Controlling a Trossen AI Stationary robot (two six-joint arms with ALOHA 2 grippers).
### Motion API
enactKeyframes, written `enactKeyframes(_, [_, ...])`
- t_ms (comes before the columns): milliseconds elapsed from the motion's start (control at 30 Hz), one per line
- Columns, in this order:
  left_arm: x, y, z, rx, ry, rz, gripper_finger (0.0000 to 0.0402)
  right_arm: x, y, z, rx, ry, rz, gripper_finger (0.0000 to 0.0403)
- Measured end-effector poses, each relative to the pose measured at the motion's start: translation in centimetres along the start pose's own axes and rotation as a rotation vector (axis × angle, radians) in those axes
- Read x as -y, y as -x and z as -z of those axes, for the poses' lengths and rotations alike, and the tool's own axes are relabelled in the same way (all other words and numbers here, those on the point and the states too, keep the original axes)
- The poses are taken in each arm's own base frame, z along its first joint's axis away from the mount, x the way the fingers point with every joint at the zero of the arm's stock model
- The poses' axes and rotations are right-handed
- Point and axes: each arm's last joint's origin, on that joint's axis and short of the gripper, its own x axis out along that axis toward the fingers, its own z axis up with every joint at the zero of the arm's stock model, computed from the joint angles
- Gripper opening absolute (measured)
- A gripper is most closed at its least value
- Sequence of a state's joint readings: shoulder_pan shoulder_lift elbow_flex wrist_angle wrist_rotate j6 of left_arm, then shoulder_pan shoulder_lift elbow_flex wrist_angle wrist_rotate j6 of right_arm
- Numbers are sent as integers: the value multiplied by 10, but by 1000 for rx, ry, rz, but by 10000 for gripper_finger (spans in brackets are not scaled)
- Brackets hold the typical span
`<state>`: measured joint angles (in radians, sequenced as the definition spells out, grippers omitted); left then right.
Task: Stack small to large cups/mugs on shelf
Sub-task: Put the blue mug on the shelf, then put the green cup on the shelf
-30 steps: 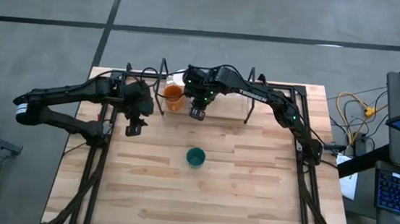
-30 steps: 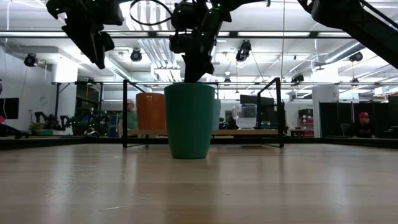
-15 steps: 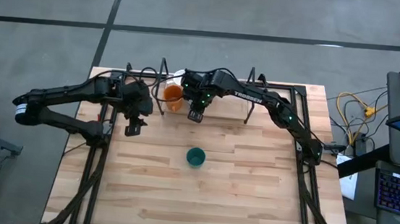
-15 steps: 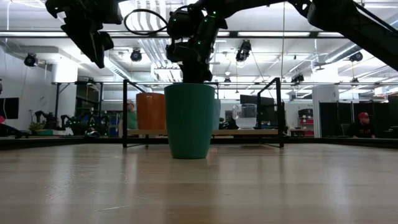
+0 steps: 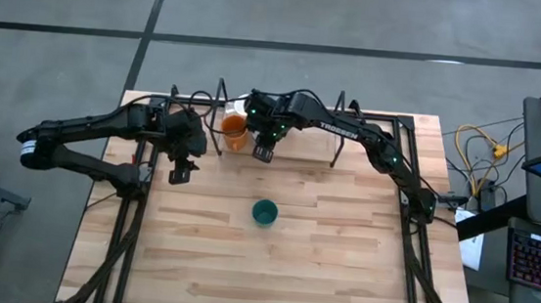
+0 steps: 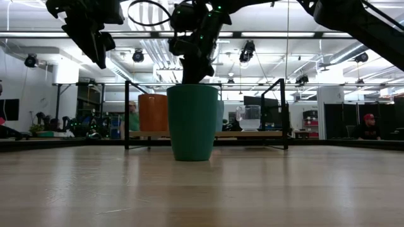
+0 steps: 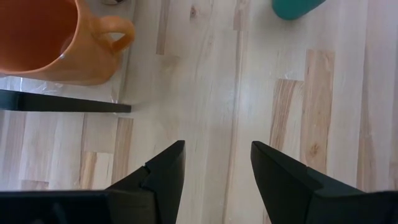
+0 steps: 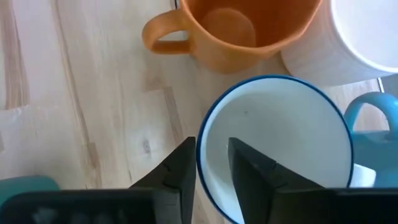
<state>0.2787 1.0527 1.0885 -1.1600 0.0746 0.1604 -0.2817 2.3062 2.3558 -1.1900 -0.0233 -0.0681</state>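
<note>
Right claw [image 8: 211, 163] straddles the near rim of a blue-rimmed white cup [image 8: 280, 155], one finger inside, one outside; the jaws stand narrow, and whether they pinch the wall or have just let go cannot be told. The rim grip suits lowering a cup upright. In the high view this claw [image 5: 263, 152] hangs over the shelf [image 5: 345, 138] beside the orange mug [image 5: 235, 129].

The cup stands mouth up, long axis vertical. Orange mug also upright, mouth up, handle [image 8: 163, 34] toward the open surface [image 5: 341, 246]. A white cup [image 8: 348, 34] and a light blue handle [image 8: 367, 115] crowd in just beside.

Teal cup [image 5: 264, 212] stands upright, well apart on the surface, not yet shelved.

Left claw [image 5: 179, 172] hovers near the shelf's left end, half open, empty.
</note>
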Motion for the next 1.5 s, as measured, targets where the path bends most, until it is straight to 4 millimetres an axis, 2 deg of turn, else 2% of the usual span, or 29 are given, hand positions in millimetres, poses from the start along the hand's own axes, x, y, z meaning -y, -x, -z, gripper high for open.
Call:
enactKeyframes(133, [0, 0, 0, 0, -1, 0, 169, -1, 3, 0, 6, 4, 0, 97])
enactKeyframes(367, [0, 0, 0, 0, -1, 0, 169, 0, 21, -3, 67, 14, 38, 115])
enactKeyframes(533, [0, -1, -1, 8, -31, 13, 169, -1, 43, -3, 103, 9, 59, 124])
enactKeyframes(633, [3, -2, -3, 39, -173, 131, 169, -4, 61, -3, 146, -4, 82, 128])
enactKeyframes(767, [4, -12, -17, 100, -348, 216, 169, -3, 92, 0, 210, -12, 167, 134])
enactKeyframes(933, [4, -34, -36, 30, -415, 249, 169, -2, 131, 14, 233, -140, 78, 131])
enactKeyframes(1100, [5, -51, -49, -22, -442, 276, 169, -27, 151, 33, 121, -198, -17, 124])
enactKeyframes(1300, [8, -46, -69, 26, -635, 246, 169, -56, 178, 48, 129, -199, 56, 136])
enactKeyframes(1500, [23, -37, -98, 107, -981, 161, 169, -64, 204, 65, 138, -282, 117, 154])
